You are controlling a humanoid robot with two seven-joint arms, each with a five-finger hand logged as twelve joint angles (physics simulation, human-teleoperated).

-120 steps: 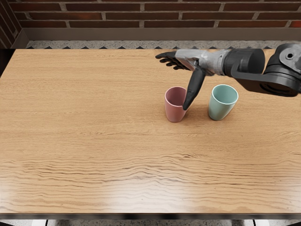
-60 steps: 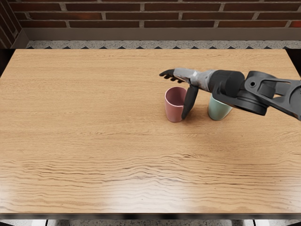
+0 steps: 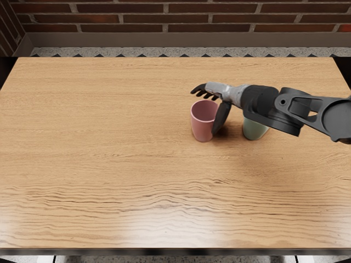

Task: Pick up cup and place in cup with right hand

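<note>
While the right hand (image 3: 219,91) hangs over at the pink cup (image 3: 202,129), it's pretty much open, fingers (image 3: 202,89) loosely bent out past the far rim and not wrapped around anything. Thumb's pointing down along the cup's right side, looks like it's touching, tho I honestly can't tell for sure. So yeah, no grip. Pink cup's upright on the tabletop (image 3: 109,153), between thumb and fingers, and the teal cup (image 3: 253,129) is just right of the thumb, partly hidden by the arm.

Brick wall (image 3: 142,18) behind wooden table (image 3: 109,153)
</note>
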